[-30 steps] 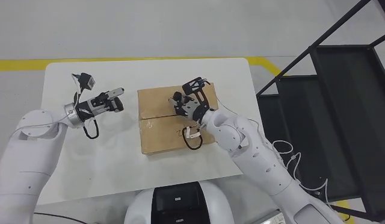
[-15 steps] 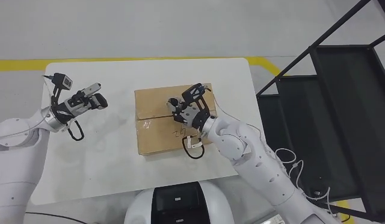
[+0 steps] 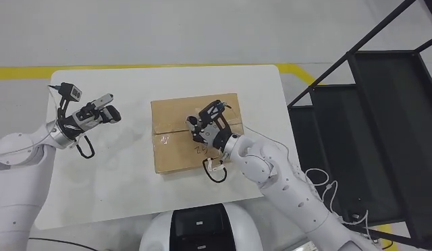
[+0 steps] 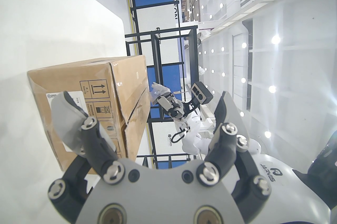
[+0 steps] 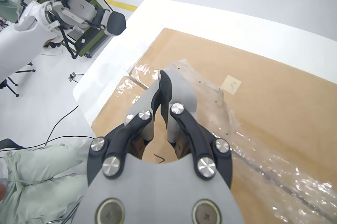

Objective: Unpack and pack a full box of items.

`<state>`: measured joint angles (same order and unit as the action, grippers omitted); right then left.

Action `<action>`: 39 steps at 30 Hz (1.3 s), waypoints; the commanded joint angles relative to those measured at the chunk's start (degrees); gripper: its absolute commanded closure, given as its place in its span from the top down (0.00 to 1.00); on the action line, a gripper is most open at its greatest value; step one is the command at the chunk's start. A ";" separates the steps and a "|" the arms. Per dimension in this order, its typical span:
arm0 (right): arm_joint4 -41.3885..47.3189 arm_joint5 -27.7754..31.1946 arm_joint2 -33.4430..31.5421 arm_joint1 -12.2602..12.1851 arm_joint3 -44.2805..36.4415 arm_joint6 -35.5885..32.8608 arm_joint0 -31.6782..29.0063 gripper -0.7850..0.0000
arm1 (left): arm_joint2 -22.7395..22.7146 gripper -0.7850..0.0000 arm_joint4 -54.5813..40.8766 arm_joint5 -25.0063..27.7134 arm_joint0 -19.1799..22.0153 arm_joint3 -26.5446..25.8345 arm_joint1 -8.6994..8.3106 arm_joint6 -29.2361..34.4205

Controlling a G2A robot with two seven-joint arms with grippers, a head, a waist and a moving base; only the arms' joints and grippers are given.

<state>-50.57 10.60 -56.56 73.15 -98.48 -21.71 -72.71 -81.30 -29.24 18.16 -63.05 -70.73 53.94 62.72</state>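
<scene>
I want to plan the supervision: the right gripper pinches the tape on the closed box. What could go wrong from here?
1. The right gripper is shut on a crumpled end of the clear tape; it may slip out or tear before the seam is free.
2. The left gripper hangs open, apart from the box, so nothing steadies it; a pull could drag or tilt the box on the table.

Matt brown cardboard box, seam under glossy, crinkled clear plastic tape. Smooth white table. Right gripper: matt grey fingers, shiny metal screws.
</scene>
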 commanded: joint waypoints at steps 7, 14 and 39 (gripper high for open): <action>-2.55 -1.24 2.88 0.74 2.99 1.18 1.46 0.00 | -0.30 1.00 0.24 -0.22 -0.34 -0.67 -0.05 -0.18; -3.01 -1.24 3.55 1.02 3.76 1.31 1.68 0.00 | -0.48 1.00 0.39 -0.37 -0.65 -1.24 -0.08 -0.23; -4.41 -2.22 6.41 2.33 2.02 -3.24 5.55 1.00 | -1.90 1.00 0.42 0.01 -2.72 -2.71 -0.37 0.41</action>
<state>-54.87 8.50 -50.56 75.37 -96.56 -24.82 -67.39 -83.07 -28.78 18.16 -65.60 -73.35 53.60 63.07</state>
